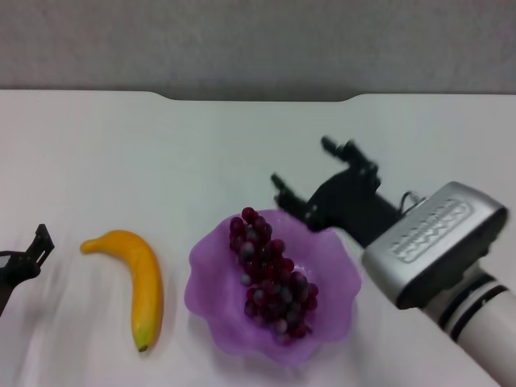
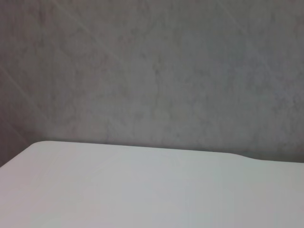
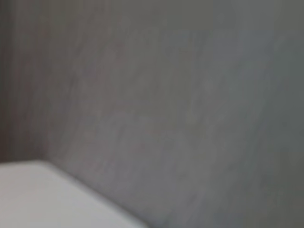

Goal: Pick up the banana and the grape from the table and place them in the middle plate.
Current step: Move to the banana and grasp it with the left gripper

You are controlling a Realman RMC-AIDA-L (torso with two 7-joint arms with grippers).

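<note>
The grape (image 1: 270, 272) bunch lies inside the purple middle plate (image 1: 339, 278) at the centre front of the white table (image 1: 201, 153). The banana (image 1: 139, 278) rests on the table just left of the plate, greenish tip toward me. My right gripper (image 1: 310, 173) hangs open above the plate's far right rim, nothing between its fingers. At the far left edge, my left gripper (image 1: 28, 258) is only partly in view, left of the banana. Both wrist views show only the table and grey wall.
The table's notched far edge (image 1: 258, 98) meets a grey wall (image 1: 258, 40). My right arm's silver and white forearm (image 1: 435, 250) covers the near right of the table.
</note>
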